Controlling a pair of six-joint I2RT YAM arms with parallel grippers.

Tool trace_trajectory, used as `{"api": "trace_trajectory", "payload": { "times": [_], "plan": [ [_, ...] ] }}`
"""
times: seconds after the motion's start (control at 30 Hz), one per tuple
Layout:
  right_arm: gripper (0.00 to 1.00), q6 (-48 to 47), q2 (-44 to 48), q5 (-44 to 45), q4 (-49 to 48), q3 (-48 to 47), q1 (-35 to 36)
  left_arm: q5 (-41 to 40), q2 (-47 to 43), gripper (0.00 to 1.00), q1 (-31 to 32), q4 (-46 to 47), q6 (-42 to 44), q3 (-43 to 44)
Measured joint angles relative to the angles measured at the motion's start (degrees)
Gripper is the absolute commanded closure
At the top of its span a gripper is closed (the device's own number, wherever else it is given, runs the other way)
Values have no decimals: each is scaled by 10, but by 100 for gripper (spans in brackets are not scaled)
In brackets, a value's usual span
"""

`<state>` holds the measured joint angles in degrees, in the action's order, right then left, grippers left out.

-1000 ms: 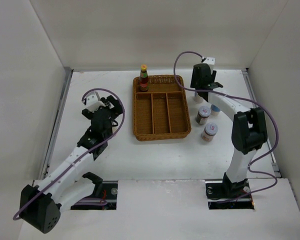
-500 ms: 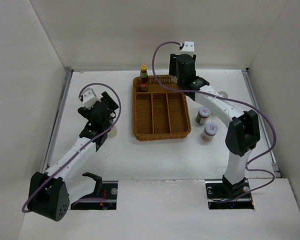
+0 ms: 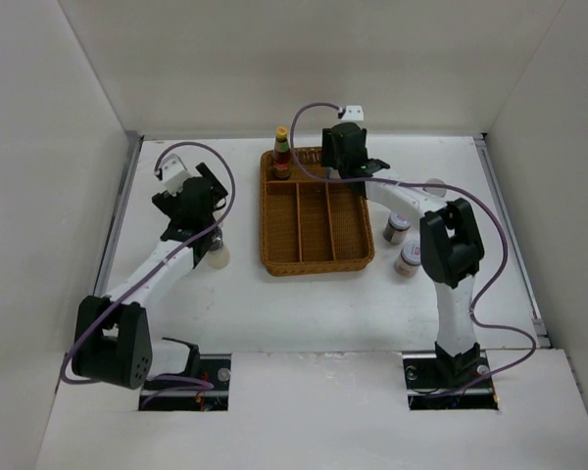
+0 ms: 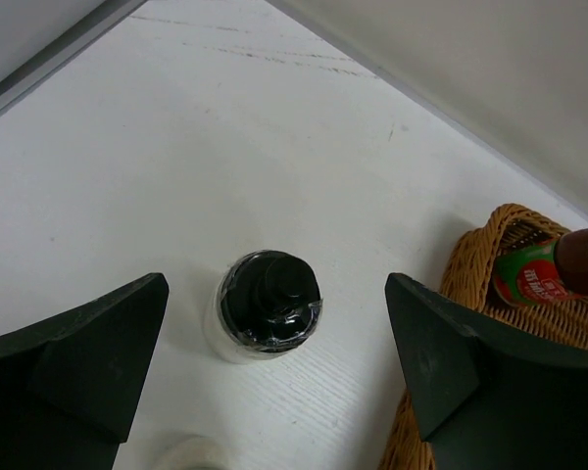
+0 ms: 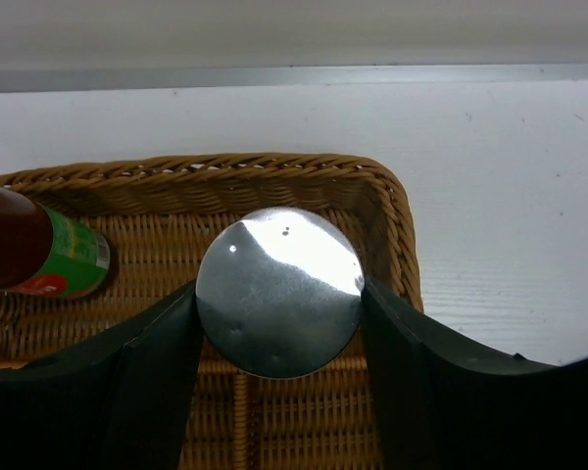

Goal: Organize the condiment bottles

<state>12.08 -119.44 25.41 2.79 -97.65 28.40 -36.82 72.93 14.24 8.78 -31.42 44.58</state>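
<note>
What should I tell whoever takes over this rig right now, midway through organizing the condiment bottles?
Left gripper: open, straddling a black-capped clear bottle on the table left of the brown wicker divided tray; not gripped.
Right gripper: shut on a silver-lidded shaker over the tray's back compartment; set down or not, unclear.
Done: slim red sauce bottle with yellow cap stands in that back compartment.
To do: seat and release the shaker. Waiting on the table: the black-capped bottle, a white bottle near it, two short round-lidded jars right of the tray.
</note>
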Motion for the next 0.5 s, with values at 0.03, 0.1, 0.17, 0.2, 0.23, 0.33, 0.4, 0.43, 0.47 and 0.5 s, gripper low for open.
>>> {"api": "trace_trajectory", "payload": {
  "times": [0.03, 0.1, 0.17, 0.2, 0.23, 0.33, 0.4, 0.43, 0.47, 0.5],
  "plan": [
    [29, 1, -1, 0, -5, 0, -1, 2, 11, 8, -2, 0, 1, 6],
    [15, 8, 1, -1, -9, 2, -3, 6, 32, 10, -6, 0, 3, 15],
    [6, 14, 4, -3, -19, 7, -4, 11, 57, 11, -11, 0, 6, 26],
    [4, 16, 8, -5, -21, 12, -5, 14, 70, 10, -14, 0, 8, 31],
    [2, 17, 14, -7, -22, 19, -6, 14, 79, 10, -16, 0, 9, 34],
    [0, 19, 41, -11, -21, 42, -6, 15, 103, 9, -19, -4, 10, 39],
    [0, 21, 68, -14, -23, 57, -6, 16, 120, 9, -21, -11, 11, 47],
    [0, 23, 82, -14, -24, 65, -6, 17, 130, 9, -21, -15, 12, 55],
    [0, 23, 100, -15, -27, 73, -6, 19, 140, 10, -21, -18, 12, 62],
    [0, 24, 116, -15, -31, 82, -5, 22, 152, 13, -21, -19, 12, 70]
  ]
}}
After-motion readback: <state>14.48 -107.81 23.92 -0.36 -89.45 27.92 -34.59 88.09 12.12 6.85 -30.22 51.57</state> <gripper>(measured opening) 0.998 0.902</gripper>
